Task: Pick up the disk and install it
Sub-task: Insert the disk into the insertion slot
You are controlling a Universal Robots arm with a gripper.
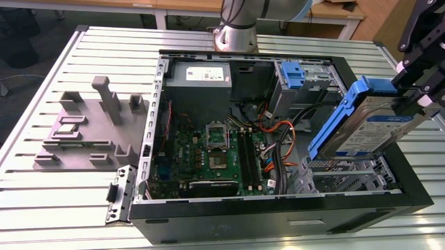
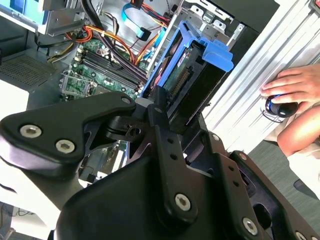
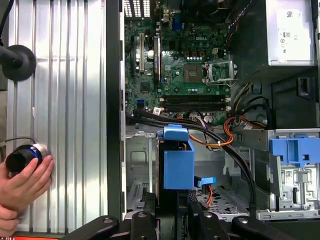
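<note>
The black claw [image 1: 411, 107] clamps the tilted silver hard drive in its blue plastic carrier [image 1: 367, 130] above the open metal drive cage [image 1: 347, 176] at the exterior view's right. Just left of the cage, a bundle of orange and black cables [image 1: 282, 148] crowds the gap. Farther back stands an upright blue plastic bracket [image 1: 293, 75]. On the slatted metal counter [image 1: 62, 200], a grey moulded fixture [image 1: 90, 130] takes the left side. In the first wrist view a person's hand [image 3: 25, 182] holds a black object at the far left.

Lab: slatted aluminium bench [image 1: 56, 208], opened computer [image 1: 278, 208]
</note>
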